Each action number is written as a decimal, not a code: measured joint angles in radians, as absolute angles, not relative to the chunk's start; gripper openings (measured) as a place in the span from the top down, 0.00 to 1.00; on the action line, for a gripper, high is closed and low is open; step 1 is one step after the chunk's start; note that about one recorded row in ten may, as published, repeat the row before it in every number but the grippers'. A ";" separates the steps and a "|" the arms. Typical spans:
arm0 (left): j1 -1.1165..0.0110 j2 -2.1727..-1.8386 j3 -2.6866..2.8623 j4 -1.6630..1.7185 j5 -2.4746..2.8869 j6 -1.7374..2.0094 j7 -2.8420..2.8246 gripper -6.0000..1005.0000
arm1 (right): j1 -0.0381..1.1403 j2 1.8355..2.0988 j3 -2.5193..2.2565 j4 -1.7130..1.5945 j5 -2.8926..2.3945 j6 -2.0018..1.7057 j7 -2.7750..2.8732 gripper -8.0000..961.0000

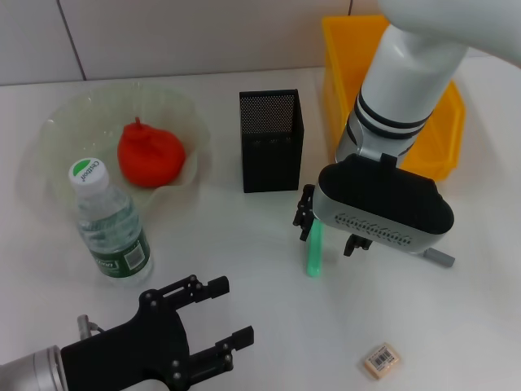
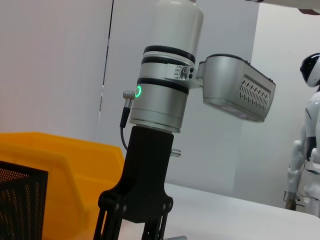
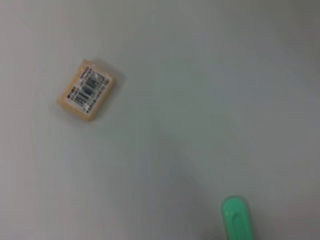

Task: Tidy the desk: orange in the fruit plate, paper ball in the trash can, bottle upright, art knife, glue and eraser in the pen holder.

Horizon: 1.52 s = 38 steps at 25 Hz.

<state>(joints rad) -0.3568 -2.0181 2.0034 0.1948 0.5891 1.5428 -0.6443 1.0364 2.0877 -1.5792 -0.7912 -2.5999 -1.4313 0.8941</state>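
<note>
Green plastic shows under your right gripper (image 1: 329, 230): the art knife (image 1: 314, 252) lies flat on the white desk (image 1: 456, 326), one end up between the black fingers and the rest reaching toward you. The fingers are not closed on it; they stand partly open. Just beyond that gripper stands the black mesh pen holder (image 1: 271, 140), with the yellow bin (image 1: 448, 140) behind the arm. The eraser (image 1: 381, 360), barcode up, lies well nearer you than the gripper and apart from the knife. Your left gripper (image 1: 218, 319) hovers low at the near edge, fingers spread, holding nothing. Just beyond it the bottle (image 1: 111, 224) stands upright, touching the fruit plate (image 1: 65, 110) that holds the orange (image 1: 150, 152).
</note>
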 joint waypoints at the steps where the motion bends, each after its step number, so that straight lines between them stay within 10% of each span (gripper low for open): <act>1: -0.357 -2.017 2.003 0.195 0.589 1.543 -0.644 0.32 | 1.039 2.088 -1.580 -0.781 -2.595 -1.423 0.884 0.37; 38: -0.368 -2.020 2.006 0.195 0.589 1.535 -0.653 0.32 | 1.043 2.091 -1.598 -0.738 -2.577 -1.358 0.880 0.40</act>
